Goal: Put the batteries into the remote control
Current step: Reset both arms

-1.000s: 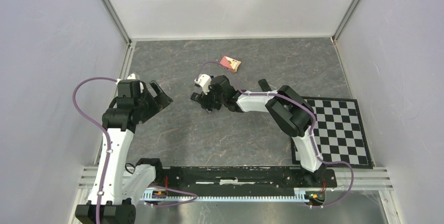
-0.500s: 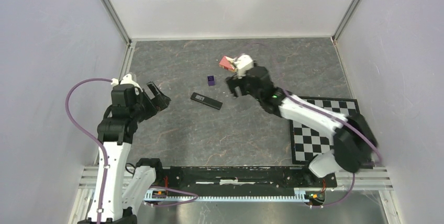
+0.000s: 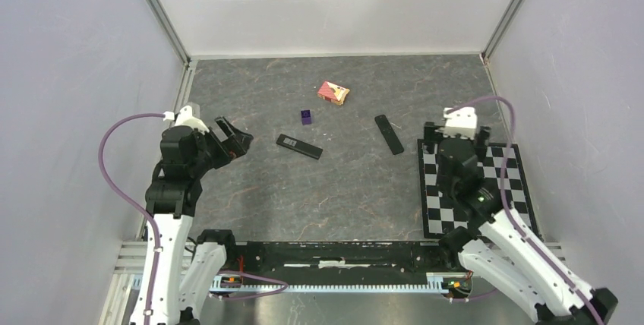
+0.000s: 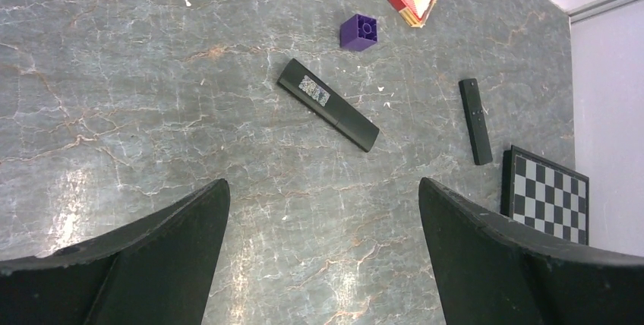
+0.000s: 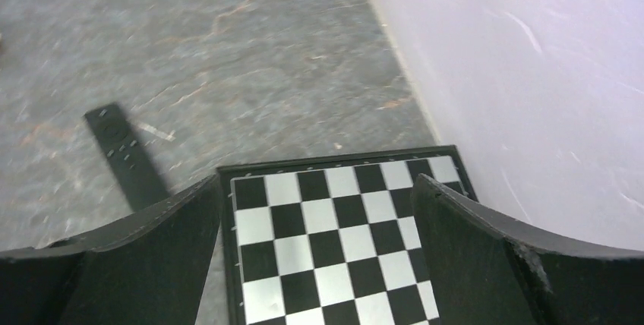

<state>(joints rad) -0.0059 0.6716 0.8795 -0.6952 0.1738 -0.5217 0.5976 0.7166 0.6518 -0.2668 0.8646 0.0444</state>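
Note:
The remote control (image 3: 298, 146) is a slim black bar with a pale grey patch, lying flat at mid-table; the left wrist view shows the remote (image 4: 327, 104) ahead of the fingers. No batteries show in any view. My left gripper (image 3: 237, 137) hovers left of the remote, open and empty, and the left wrist view shows this gripper (image 4: 323, 188) over bare table. My right gripper (image 3: 457, 137) hangs over the checkerboard's far edge, open and empty. Between the right gripper's (image 5: 319, 188) fingers only checkered squares show.
A second black bar with buttons (image 3: 389, 134) (image 5: 125, 156) lies left of the checkerboard (image 3: 510, 211). A small purple cube (image 3: 306, 117) and a red-and-white box (image 3: 333, 93) sit beyond the remote. Walls close in the table at the left, right and back.
My right arm has swung from the remote at mid-table back to the right over the checkerboard, its jaws opening wider and uncovering the remote and cube. The left arm shifted only slightly.

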